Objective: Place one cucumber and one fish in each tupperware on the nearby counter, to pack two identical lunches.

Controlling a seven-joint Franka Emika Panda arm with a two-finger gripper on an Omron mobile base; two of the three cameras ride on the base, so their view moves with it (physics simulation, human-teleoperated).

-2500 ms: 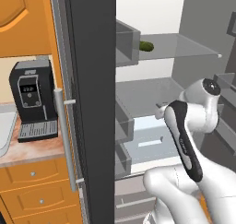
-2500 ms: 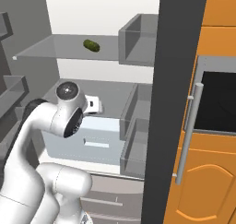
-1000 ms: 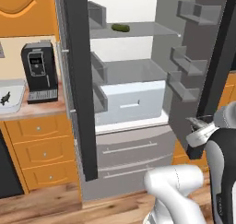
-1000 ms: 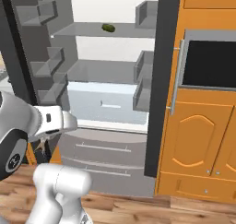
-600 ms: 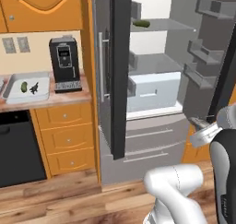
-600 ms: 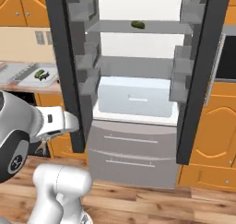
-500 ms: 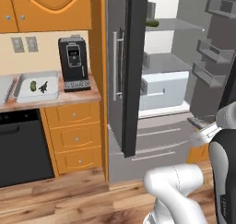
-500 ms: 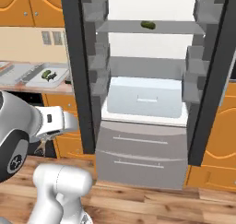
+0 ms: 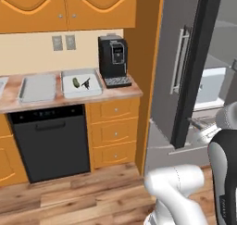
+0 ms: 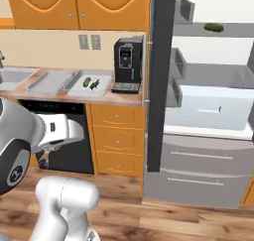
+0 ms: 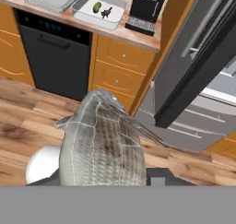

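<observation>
Evidently the gripper (image 11: pixel 103 184) is pinching a fish (image 11: pixel 99 140) around its body; judged limp and slippery, it is needing a firm mid-body hold.

Two trays (image 10: pixel 54 81) on counter (image 10: pixel 74 97), one w/ cucumber (image 10: pixel 87 81), another cucumber (image 10: pixel 214 27) on fridge shelf (image 10: pixel 213 31)

I count two tupperware trays on the bench, one empty (image 9: pixel 38 88) and one filled (image 9: pixel 82 84). Two cucumbers: one (image 9: pixel 76 82) in the filled tray, one (image 10: pixel 214 27) on the fridge shelf. Two fish: a small dark one (image 9: pixel 86 83) beside the trayed cucumber, a silver one (image 11: pixel 101 140) before the hand camera. One coffee machine (image 9: pixel 114 60).
</observation>
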